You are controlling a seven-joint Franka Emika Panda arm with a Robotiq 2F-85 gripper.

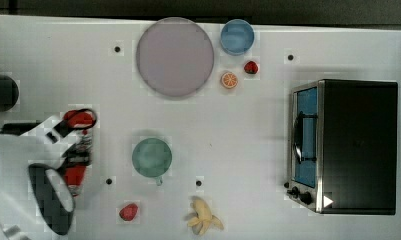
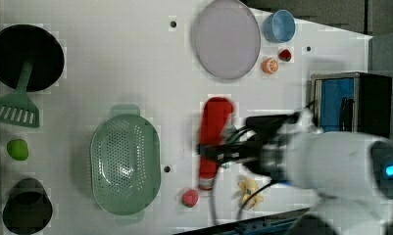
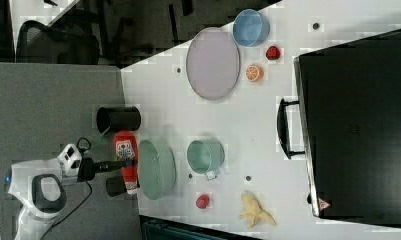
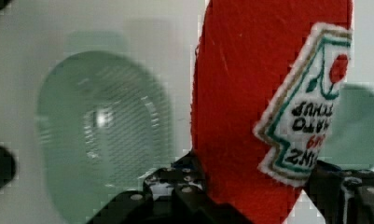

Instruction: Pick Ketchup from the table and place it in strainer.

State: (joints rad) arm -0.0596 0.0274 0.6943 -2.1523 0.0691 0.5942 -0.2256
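Observation:
The Ketchup (image 2: 214,122) is a red bottle with a label patch, and it hangs in the air with my gripper (image 2: 214,152) shut on its middle. In the left view it sits to the right of the strainer (image 2: 125,164), a pale mint-green oval basin with a perforated bottom. The right view puts the Ketchup (image 3: 126,150) just left of the strainer (image 3: 157,169). Up close in the wrist view, the Ketchup (image 4: 240,84) stands between my dark fingers (image 4: 175,191), with the strainer (image 4: 100,130) on the table beneath and to one side. From above, the Ketchup (image 1: 76,176) is partly covered by my arm.
A round green cup (image 1: 152,157) stands mid-table, with a toaster oven (image 1: 348,145) at the top view's right. A purple plate (image 1: 174,56), blue bowl (image 1: 237,36), orange slice (image 1: 229,79), strawberries (image 1: 129,211) and banana (image 1: 204,216) lie around. Beyond the strainer are a black pan (image 2: 26,56), green spatula (image 2: 15,110) and lime (image 2: 17,149).

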